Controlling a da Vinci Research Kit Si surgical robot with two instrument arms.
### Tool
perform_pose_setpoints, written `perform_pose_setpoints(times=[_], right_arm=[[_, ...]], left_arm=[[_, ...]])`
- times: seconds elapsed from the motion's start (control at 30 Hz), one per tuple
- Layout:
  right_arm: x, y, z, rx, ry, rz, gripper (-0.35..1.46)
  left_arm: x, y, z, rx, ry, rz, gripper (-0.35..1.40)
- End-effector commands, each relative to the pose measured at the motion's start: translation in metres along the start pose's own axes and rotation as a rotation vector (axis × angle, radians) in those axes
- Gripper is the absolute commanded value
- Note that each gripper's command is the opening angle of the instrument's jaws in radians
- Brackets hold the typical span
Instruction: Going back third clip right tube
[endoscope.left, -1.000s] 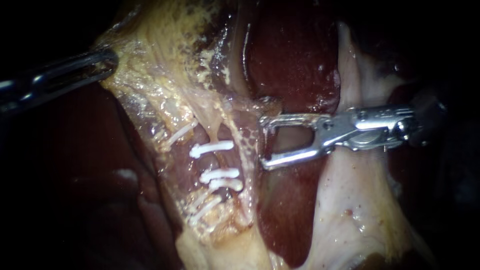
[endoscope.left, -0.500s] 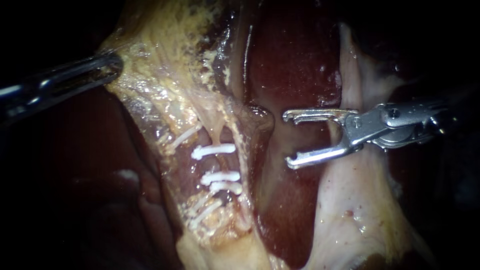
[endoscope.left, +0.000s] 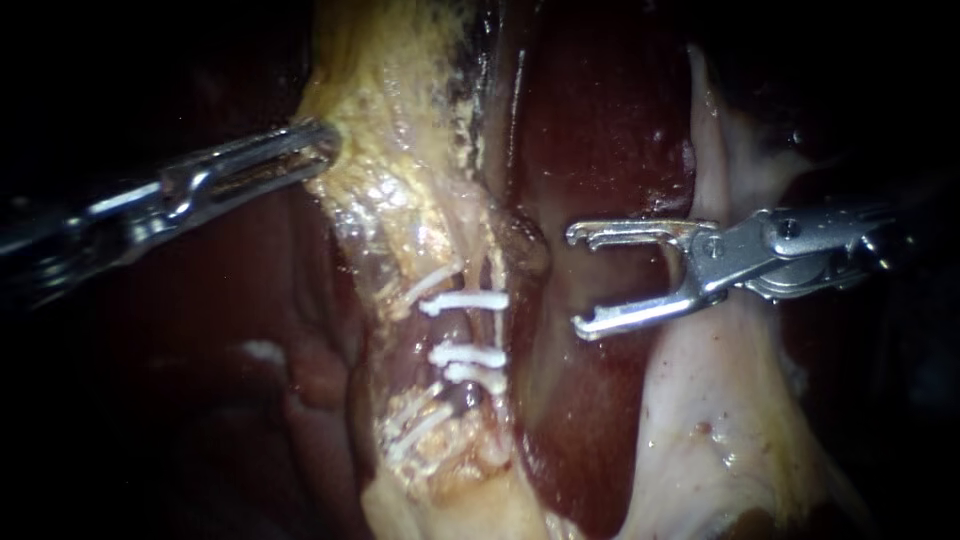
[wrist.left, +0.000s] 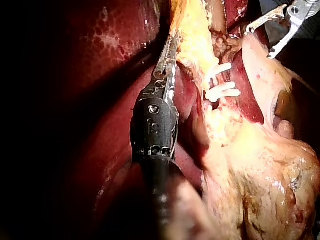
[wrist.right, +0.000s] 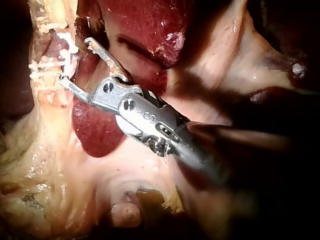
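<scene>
Two instruments over the liver: left instrument clamps yellow tissue in its jaws; right instrument, jaws agape and empty, beside at least five white clips.

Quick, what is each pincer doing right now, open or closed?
Left instrument: pincer shut on the yellow tissue.
Right instrument: pincer open, holding nothing.

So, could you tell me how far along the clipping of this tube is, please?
Done: white clips sit across the tube, and the right instrument has open, empty jaws. In hand: that instrument stands clear of the clips, in front of the liver, while the left instrument is shut on yellowish tissue. Left: probably only drawing the right instrument back out.
</scene>
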Motion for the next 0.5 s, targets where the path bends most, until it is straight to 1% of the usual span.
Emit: perform_pose_setpoints(times=[0.03, 0.23, 0.5], right_arm=[[0.0, 0.0, 0.0, 0.0, 0.0, 0.0, 0.6], [0.0, -0.0001, 0.0, 0.0, 0.0, 0.0, 0.6], [0.0001, -0.0002, 0.0, 0.001, 0.0, 0.0, 0.6]], left_arm=[[0.0001, -0.0002, 0.0003, 0.0, 0.003, 0.001, -0.35], [0.0002, -0.001, 0.0015, 0.009, 0.004, 0.005, -0.35], [0.0001, -0.001, 0.0017, 0.015, 0.006, 0.006, -0.35]])
